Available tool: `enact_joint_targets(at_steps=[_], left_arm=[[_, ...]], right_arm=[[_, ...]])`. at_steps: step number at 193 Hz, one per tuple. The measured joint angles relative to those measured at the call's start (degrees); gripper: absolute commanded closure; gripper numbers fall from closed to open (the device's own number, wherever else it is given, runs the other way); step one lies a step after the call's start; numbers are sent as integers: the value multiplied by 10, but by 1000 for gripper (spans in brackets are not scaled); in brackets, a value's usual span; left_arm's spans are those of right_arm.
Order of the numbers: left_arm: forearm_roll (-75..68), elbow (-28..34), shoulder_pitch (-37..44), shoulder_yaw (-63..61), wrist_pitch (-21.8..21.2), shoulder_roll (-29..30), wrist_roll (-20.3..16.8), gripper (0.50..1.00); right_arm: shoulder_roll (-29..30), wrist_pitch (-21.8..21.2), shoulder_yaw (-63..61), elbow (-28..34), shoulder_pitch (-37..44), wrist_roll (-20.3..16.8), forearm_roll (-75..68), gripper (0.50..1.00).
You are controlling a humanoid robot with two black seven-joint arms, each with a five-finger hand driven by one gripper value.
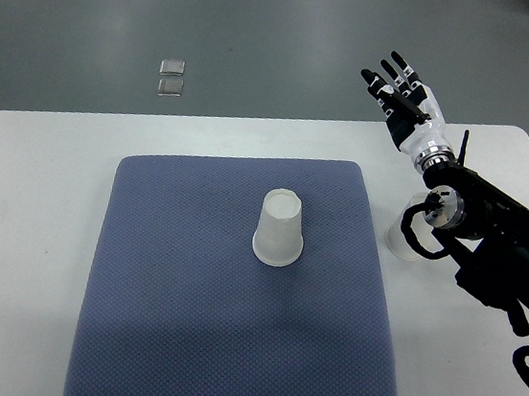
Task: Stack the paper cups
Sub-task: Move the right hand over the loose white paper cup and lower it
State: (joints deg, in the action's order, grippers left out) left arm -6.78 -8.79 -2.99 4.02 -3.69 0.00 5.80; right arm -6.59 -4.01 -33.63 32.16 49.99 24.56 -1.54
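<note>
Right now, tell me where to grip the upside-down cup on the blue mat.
Grip the paper cup around its side wall near the narrow closed base, which faces up. Come from the right, where the open right robot hand is; the wider rim sits flat on the mat.

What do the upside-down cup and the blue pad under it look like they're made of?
Cup: apparently thin paper, matte white, dull with no glare. Pad: seemingly woven fabric over soft padding, matte blue-grey, with a fine dotted weave and rounded edges.
</note>
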Motion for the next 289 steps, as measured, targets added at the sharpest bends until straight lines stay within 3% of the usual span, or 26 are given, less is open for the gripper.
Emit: enact_joint_targets(at_steps=[39,96,153,206,234,289], left_arm=[[0,0,0,0,0,0,0,500],[0,0,0,0,0,0,0,500],[0,0,0,0,0,0,0,500],[0,0,0,0,0,0,0,500],[0,0,0,0,0,0,0,500],[0,0,0,0,0,0,0,500]], right_arm=[[-41,-1,3,27,39,-6,16,589],[-130,19,33,144,83,-20,146,589],[-299,11,192,302,163,-39,250,589],[-418,-36,312,375,252,-39,423,589],[-443,-52,328,384,263,-42,543,589],[-438,-45,363,382,239,-42,727,591]])
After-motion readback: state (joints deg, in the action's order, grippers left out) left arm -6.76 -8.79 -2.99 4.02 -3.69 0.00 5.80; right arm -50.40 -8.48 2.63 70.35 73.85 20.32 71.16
